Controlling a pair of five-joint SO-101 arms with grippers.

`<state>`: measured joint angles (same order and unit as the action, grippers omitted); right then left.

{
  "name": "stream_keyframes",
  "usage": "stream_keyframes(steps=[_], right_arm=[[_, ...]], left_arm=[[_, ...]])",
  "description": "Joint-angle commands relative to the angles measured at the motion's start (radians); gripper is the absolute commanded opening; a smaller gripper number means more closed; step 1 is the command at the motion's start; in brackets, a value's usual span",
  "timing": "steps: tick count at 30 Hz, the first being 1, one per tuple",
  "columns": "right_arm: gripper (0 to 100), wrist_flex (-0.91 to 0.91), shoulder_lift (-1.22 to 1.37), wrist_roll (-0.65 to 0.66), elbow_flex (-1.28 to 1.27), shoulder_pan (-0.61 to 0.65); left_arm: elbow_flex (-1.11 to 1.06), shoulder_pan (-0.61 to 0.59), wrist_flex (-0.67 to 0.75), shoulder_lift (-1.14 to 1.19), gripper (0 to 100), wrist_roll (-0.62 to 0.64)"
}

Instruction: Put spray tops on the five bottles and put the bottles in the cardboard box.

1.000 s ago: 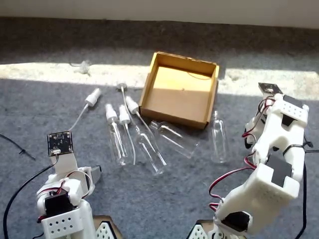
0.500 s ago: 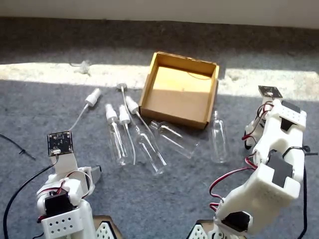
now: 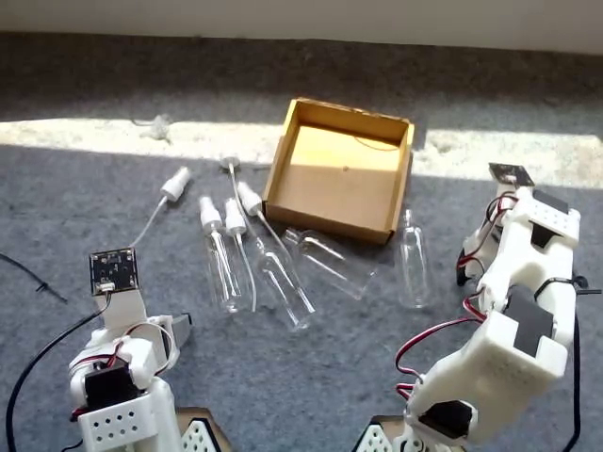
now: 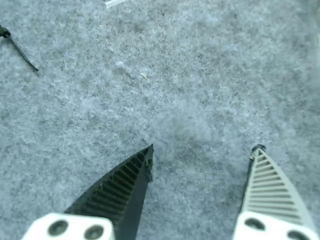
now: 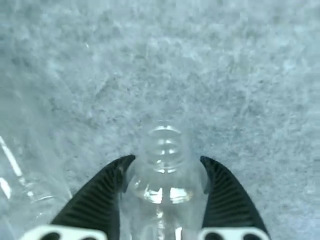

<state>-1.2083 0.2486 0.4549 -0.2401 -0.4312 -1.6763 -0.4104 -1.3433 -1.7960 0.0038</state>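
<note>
Carpeted room, a home or an office by the look of it, grey short-pile carpet point(image 3: 330, 363) as the work surface, pale wall base point(image 3: 283, 17) along the far edge, band of sunlight point(image 3: 85, 139) across the floor, loose black cable point(image 3: 26, 273) trailing.

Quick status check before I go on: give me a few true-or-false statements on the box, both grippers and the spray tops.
1. No bottle is in the cardboard box yet. True.
2. The left gripper holds a spray top. False: it is open over bare carpet.
3. The bottle seen between the fingers of the right gripper has a spray top on. False: its threaded neck is bare.
4. A loose spray top lies on the carpet, apart from the bottles. True.
</note>
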Motion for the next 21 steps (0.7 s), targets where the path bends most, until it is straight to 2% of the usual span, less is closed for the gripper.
stream_keyframes(steps=[1, 4, 8, 13, 18, 19, 21], right_arm=[[5.9, -0.051, -0.111, -0.060, 0.070, 0.013], [0.6, -0.064, -0.237, -0.110, 0.107, 0.045], [0.5, -0.054, -0.472, -0.190, 0.036, 0.101], [0.5, 0.001, -0.740, -0.201, -0.134, 0.209], [0.5, 0.039, -0.903, -0.201, -0.272, 0.308], [0.5, 0.047, -0.924, -0.198, -0.298, 0.315], [0.5, 0.067, -0.966, -0.195, -0.348, 0.318]], left_arm=[[-0.019, -0.005, -0.005, -0.001, 28, 0.000], [-0.019, 0.010, -0.005, -0.001, 28, -0.002], [-0.019, 0.073, -0.003, -0.001, 28, -0.002], [-0.019, 0.094, -0.005, -0.001, 28, -0.002], [-0.019, 0.091, -0.002, -0.002, 28, -0.006], [-0.019, 0.087, 0.015, -0.002, 28, -0.021], [-0.001, 0.045, 0.092, -0.002, 28, -0.150]])
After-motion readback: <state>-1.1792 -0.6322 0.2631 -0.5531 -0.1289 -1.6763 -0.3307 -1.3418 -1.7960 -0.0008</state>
